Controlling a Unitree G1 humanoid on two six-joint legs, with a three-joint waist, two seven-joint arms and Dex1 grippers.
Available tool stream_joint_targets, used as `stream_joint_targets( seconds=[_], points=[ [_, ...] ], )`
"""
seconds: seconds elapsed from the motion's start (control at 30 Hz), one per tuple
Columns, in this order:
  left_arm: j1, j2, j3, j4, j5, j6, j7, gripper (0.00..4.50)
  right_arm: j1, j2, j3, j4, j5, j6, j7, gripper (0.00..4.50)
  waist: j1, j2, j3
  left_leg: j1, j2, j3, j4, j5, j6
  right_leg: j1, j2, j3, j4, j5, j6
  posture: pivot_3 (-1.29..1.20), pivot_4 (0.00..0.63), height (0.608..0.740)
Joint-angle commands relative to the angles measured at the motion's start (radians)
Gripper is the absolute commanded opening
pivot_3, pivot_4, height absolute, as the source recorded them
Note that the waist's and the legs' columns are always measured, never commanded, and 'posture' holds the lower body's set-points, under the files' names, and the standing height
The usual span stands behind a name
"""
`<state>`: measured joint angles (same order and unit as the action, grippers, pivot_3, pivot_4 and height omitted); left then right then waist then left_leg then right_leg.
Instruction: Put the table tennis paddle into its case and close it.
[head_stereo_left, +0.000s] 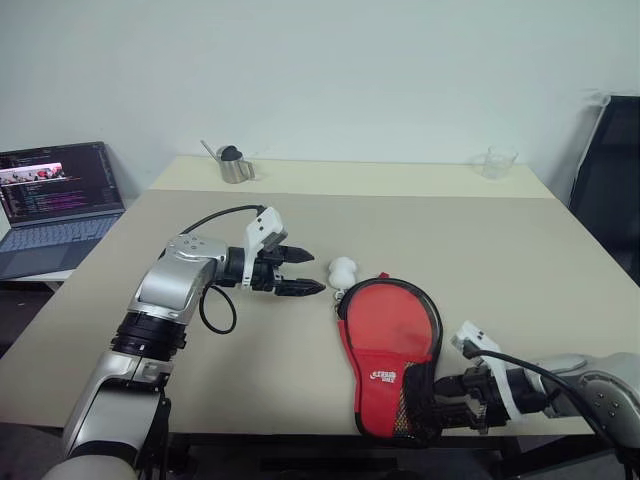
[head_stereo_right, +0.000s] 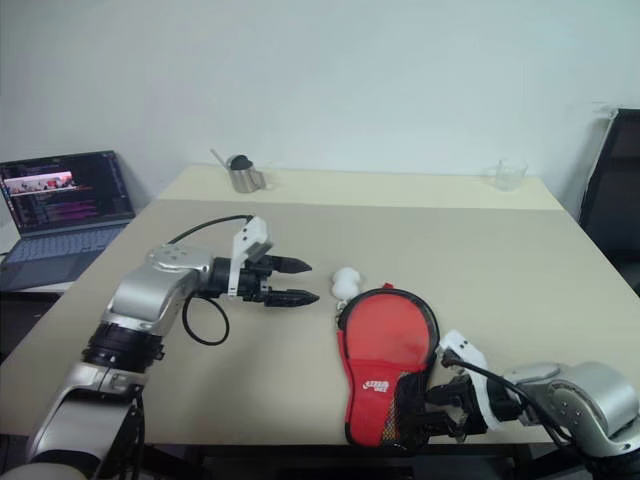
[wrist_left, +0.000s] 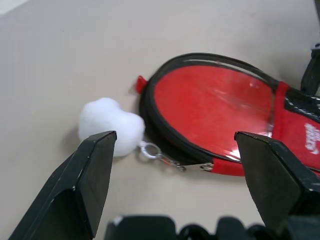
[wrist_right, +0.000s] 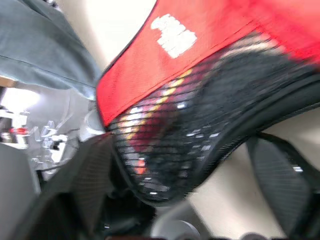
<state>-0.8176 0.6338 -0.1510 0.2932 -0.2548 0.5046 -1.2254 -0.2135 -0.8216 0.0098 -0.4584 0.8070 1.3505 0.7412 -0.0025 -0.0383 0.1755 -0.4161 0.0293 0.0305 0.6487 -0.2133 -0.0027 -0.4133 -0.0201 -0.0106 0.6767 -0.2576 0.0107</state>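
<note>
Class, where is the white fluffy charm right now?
The white fluffy charm lies on the table, beside the case's far end, just right of the open left gripper.

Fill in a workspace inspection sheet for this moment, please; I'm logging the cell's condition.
Surface: beige table, a second tabletop butted behind.
Job's things: case lying at the near edge, white charm beside its round end; paddle not separately discernible.
Clutter: metal cup, clear cup.
End effectors: left end effector open, near the charm; right end effector open around the case's mesh end.
Cables: black cable looping off the left wrist.
Surroundings: laptop, white wall.
</note>
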Motion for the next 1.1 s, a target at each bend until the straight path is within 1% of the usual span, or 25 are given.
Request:
stream_joint_targets(
  seconds=[0.03,0.17,0.23,0.3,0.37,0.43,0.47,0.5,0.53,0.57,0.6,0.67,0.73,0.77,0.8,0.9,1.0,1.1],
  points=[
    [-0.048,-0.017,0.017,0.039,0.026,-0.047,0.047,4.14,-0.01,-0.073,-0.023,0.013,-0.04,-0.059,0.021,4.47,0.001,0.0,0.0,0.0,0.0,0.0,0.0,0.0,0.0,0.0,0.0,0.0,0.0,0.0,0.0,0.0,0.15,0.74],
    [-0.085,-0.03,0.029,0.11,0.044,-0.078,0.082,4.14,0.008,-0.195,-0.03,0.021,-0.093,-0.16,0.09,4.47,0.001,0.0,0.0,-0.001,0.0,0.0,-0.002,0.0,0.0,-0.001,0.0,0.0,-0.002,0.0,0.0,0.0,0.15,0.74],
    [-0.107,-0.038,0.035,0.147,0.053,-0.092,0.105,4.14,0.0,-0.237,-0.049,0.045,-0.119,-0.208,0.11,4.47,0.0,0.0,0.0,-0.001,0.0,0.0,-0.002,0.0,0.0,-0.001,0.001,-0.001,-0.003,0.0,0.0,0.0,0.15,0.74],
    [-0.136,-0.049,0.036,0.198,0.07,-0.097,0.143,4.14,-0.034,-0.251,-0.063,0.07,-0.148,-0.247,0.101,4.47,0.0,0.0,0.0,-0.001,0.0,0.0,-0.003,0.0,0.0,-0.001,0.001,0.0,-0.003,0.0,0.0,0.0,0.15,0.74],
    [-0.167,-0.065,0.036,0.251,0.085,-0.098,0.18,4.14,-0.097,-0.224,-0.08,0.105,-0.167,-0.268,0.064,4.47,-0.003,0.0,0.001,-0.001,0.001,0.0,-0.002,0.0,0.0,-0.001,0.001,0.0,-0.003,0.0,0.0,0.0,0.15,0.74],
    [-0.193,-0.082,0.033,0.295,0.101,-0.088,0.214,4.14,-0.188,-0.122,-0.114,0.143,-0.187,-0.316,-0.03,4.47,-0.007,-0.001,0.001,0.0,0.001,0.001,-0.002,0.0,0.0,-0.001,0.001,0.0,-0.002,0.0,0.0,0.0,0.15,0.74],
    [-0.205,-0.094,0.029,0.318,0.11,-0.079,0.232,4.14,-0.236,-0.03,-0.142,0.161,-0.195,-0.361,-0.103,4.47,-0.008,-0.001,0.001,0.0,0.001,0.001,-0.002,0.0,0.0,-0.001,0.001,0.0,-0.001,0.0,0.0,0.0,0.15,0.74],
    [-0.214,-0.103,0.028,0.336,0.117,-0.074,0.242,4.14,-0.266,0.034,-0.16,0.173,-0.203,-0.39,-0.152,4.47,-0.01,-0.001,0.001,0.0,0.0,0.0,-0.002,0.0,0.0,-0.001,0.001,0.0,-0.001,0.0,0.0,0.0,0.15,0.74],
    [-0.221,-0.111,0.026,0.351,0.124,-0.075,0.248,4.14,-0.286,0.092,-0.167,0.178,-0.222,-0.427,-0.195,4.47,-0.009,-0.001,0.001,0.0,0.001,0.0,-0.002,0.0,0.0,-0.001,0.002,0.0,-0.001,0.0,0.0,0.0,0.15,0.74],
    [-0.227,-0.124,0.019,0.366,0.133,-0.076,0.256,4.14,-0.3,0.185,-0.163,0.186,-0.26,-0.492,-0.271,4.47,-0.008,-0.001,0.001,-0.001,0.001,0.0,-0.002,0.0,0.0,-0.002,0.002,0.0,0.0,0.0,0.0,0.0,0.15,0.74],
    [-0.232,-0.132,0.016,0.378,0.141,-0.08,0.259,4.14,-0.307,0.245,-0.156,0.193,-0.289,-0.535,-0.32,4.47,-0.008,-0.002,0.001,-0.001,0.001,0.0,-0.003,0.0,0.0,-0.002,0.002,0.0,0.0,0.0,0.0,0.0,0.15,0.74],
    [-0.245,-0.155,0.013,0.399,0.151,-0.08,0.269,4.14,-0.288,0.359,-0.085,0.198,-0.382,-0.681,-0.371,4.47,-0.006,-0.001,0.001,-0.002,0.001,0.0,-0.004,0.0,0.0,-0.004,0.002,0.0,0.0,0.0,0.0,0.0,0.15,0.74],
    [-0.256,-0.174,0.014,0.402,0.153,-0.075,0.269,4.14,-0.258,0.468,-0.041,0.205,-0.394,-0.753,-0.38,4.47,-0.005,-0.001,0.001,-0.008,0.0,0.001,-0.003,0.0,0.0,-0.009,0.001,0.001,0.002,0.0,0.0,0.0,0.15,0.74],
    [-0.259,-0.179,0.017,0.404,0.153,-0.074,0.265,4.14,-0.248,0.502,-0.029,0.21,-0.399,-0.782,-0.378,4.47,-0.005,-0.001,0.001,-0.009,0.0,0.001,-0.003,0.0,0.0,-0.01,0.001,0.0,0.001,0.0,-0.001,0.0,0.15,0.74],
    [-0.259,-0.181,0.016,0.397,0.154,-0.072,0.259,4.14,-0.238,0.543,-0.018,0.227,-0.387,-0.773,-0.379,4.47,-0.005,-0.001,0.001,-0.01,0.0,0.0,-0.002,0.0,0.0,-0.01,0.001,0.0,0.001,0.003,-0.004,0.0,0.15,0.74],
    [-0.256,-0.18,0.017,0.388,0.159,-0.069,0.249,4.14,-0.202,0.559,0.069,0.26,-0.438,-0.804,-0.334,4.47,-0.005,-0.001,0.001,-0.011,-0.001,0.001,-0.002,0.0,0.0,-0.011,0.0,0.0,0.001,0.003,-0.004,0.0,0.15,0.74],
    [-0.245,-0.181,0.012,0.379,0.164,-0.06,0.24,4.14,-0.187,0.589,0.082,0.294,-0.435,-0.797,-0.329,4.47,-0.005,-0.001,0.001,-0.011,-0.001,0.0,-0.001,0.0,0.0,-0.01,0.0,-0.001,0.002,0.003,-0.004,0.0,0.15,0.74],
    [-0.234,-0.191,-0.002,0.362,0.17,-0.042,0.231,4.14,-0.165,0.581,0.141,0.322,-0.482,-0.809,-0.304,4.47,-0.006,-0.001,0.001,-0.009,0.0,0.0,-0.001,0.0,0.0,-0.01,0.001,-0.001,0.003,0.003,-0.004,0.0,0.15,0.74]
  ],
)
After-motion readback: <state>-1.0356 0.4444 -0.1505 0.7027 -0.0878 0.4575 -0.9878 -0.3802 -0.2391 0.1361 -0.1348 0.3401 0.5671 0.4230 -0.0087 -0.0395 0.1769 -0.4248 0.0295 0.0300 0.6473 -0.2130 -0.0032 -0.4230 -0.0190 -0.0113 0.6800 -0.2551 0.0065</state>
